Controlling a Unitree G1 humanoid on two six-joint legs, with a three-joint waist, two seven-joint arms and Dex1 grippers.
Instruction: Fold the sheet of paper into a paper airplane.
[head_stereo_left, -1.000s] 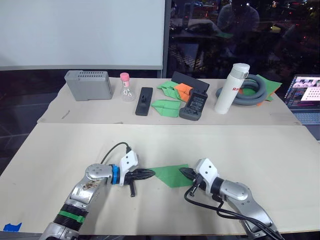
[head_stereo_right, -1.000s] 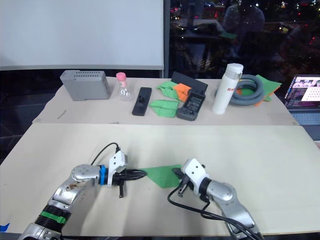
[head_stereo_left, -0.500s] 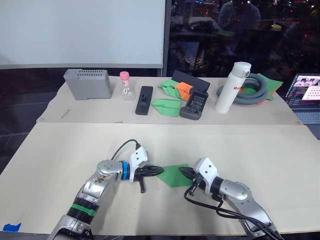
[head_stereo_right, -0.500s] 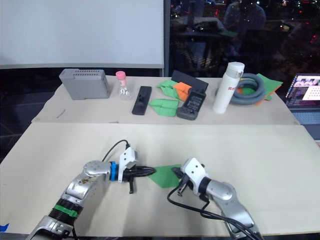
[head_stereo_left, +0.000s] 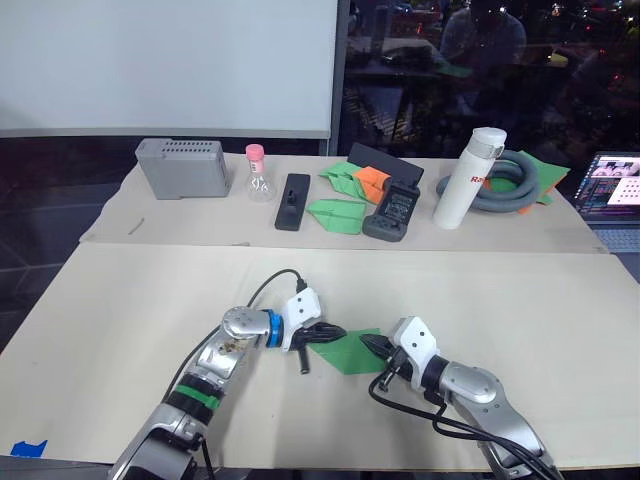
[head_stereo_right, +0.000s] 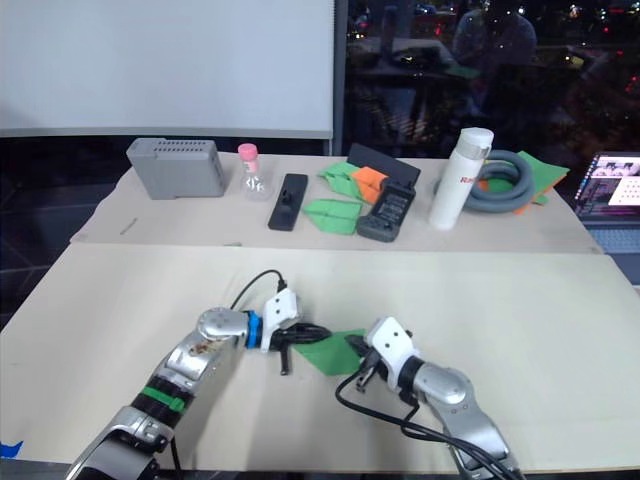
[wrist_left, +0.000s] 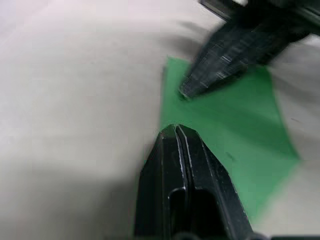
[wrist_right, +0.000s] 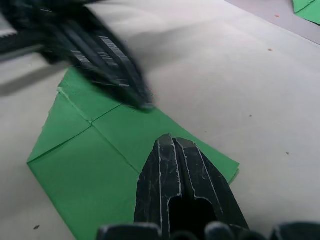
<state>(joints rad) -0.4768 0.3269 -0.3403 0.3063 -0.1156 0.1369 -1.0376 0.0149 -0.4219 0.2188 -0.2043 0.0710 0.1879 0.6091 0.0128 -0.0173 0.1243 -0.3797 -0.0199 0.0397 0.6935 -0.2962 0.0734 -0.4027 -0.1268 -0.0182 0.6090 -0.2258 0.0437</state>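
One sheet of paper (head_stereo_left: 347, 351) lies flat on the near table (head_stereo_left: 130, 300), between two hands: the left hand (head_stereo_left: 336, 332) has its fingers pressed together at the sheet's left edge, the right hand (head_stereo_left: 367, 344) has its fingers together over the right edge. On the far table lie two small green darts (head_stereo_left: 335, 213) and one orange dart (head_stereo_left: 370, 180). Whether either fingertip touches the sheet is hard to tell.

Beige table (head_stereo_left: 560, 300), white board (head_stereo_left: 165, 65) behind, dark reflective window (head_stereo_left: 490, 75)
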